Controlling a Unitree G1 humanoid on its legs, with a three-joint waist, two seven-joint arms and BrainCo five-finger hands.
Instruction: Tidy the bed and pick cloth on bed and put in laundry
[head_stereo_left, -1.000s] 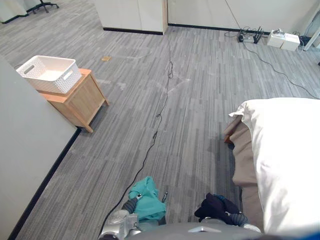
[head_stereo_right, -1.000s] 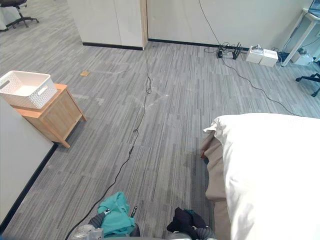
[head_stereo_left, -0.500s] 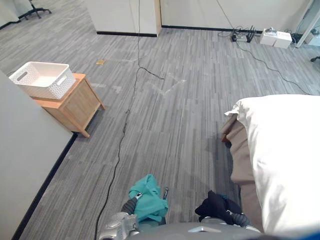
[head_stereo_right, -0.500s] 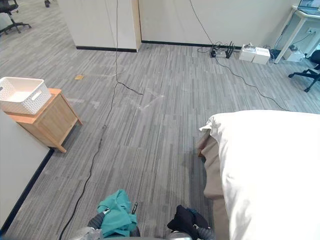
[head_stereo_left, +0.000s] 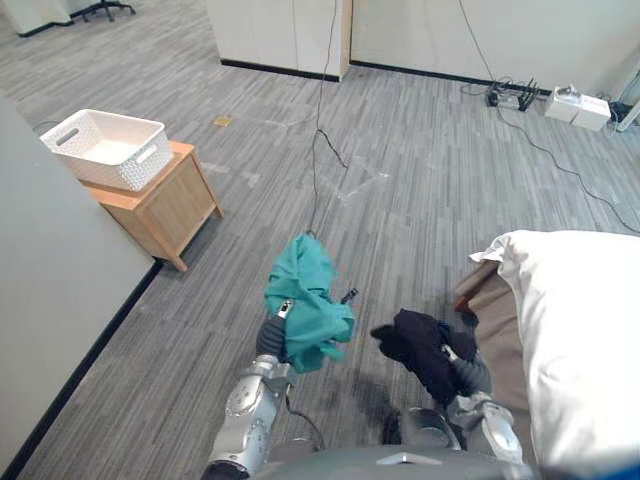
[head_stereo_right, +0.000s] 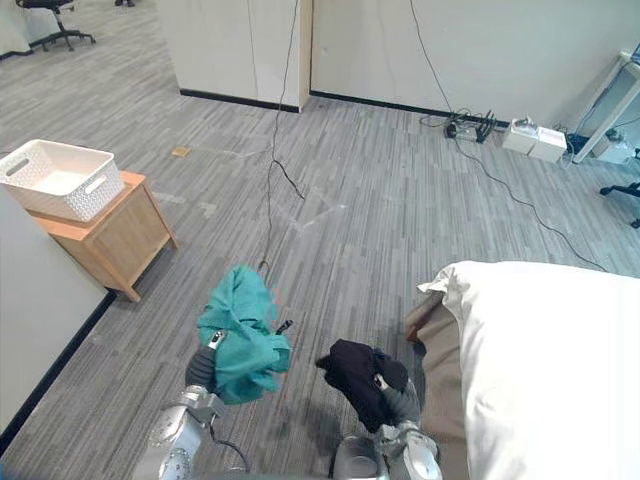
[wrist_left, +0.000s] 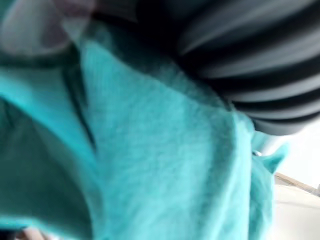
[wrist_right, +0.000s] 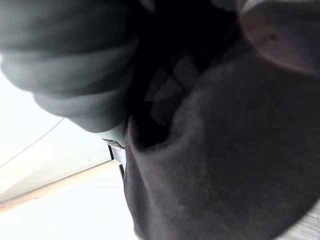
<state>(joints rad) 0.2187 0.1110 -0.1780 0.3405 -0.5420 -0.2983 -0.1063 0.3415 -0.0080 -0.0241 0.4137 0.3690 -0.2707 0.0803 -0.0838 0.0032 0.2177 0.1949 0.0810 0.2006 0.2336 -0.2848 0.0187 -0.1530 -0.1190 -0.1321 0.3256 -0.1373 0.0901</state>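
while both arms reach out over the floor (head_stereo_left: 420, 190), the left hand (head_stereo_left: 270, 338) is wrapped in a teal cloth (head_stereo_left: 305, 300), a bundle whose long axis runs away from the robot, peak pointing forward. the right hand (head_stereo_left: 463, 370) is buried in a dark cloth (head_stereo_left: 420, 345) stretched forward and leftward, just beside the bed (head_stereo_left: 580, 330). neither hand's grasp can be told. a white basket (head_stereo_left: 122, 172) sits on a wooden table (head_stereo_left: 175, 205), well apart to the left.

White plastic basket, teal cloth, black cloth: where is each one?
White plastic basket (head_stereo_left: 118, 176): left eye view, on its front wall.
Teal cloth (head_stereo_left: 305, 300): left eye view, middle of the bunch.
Black cloth (head_stereo_left: 420, 345): left eye view, middle of the bunch.
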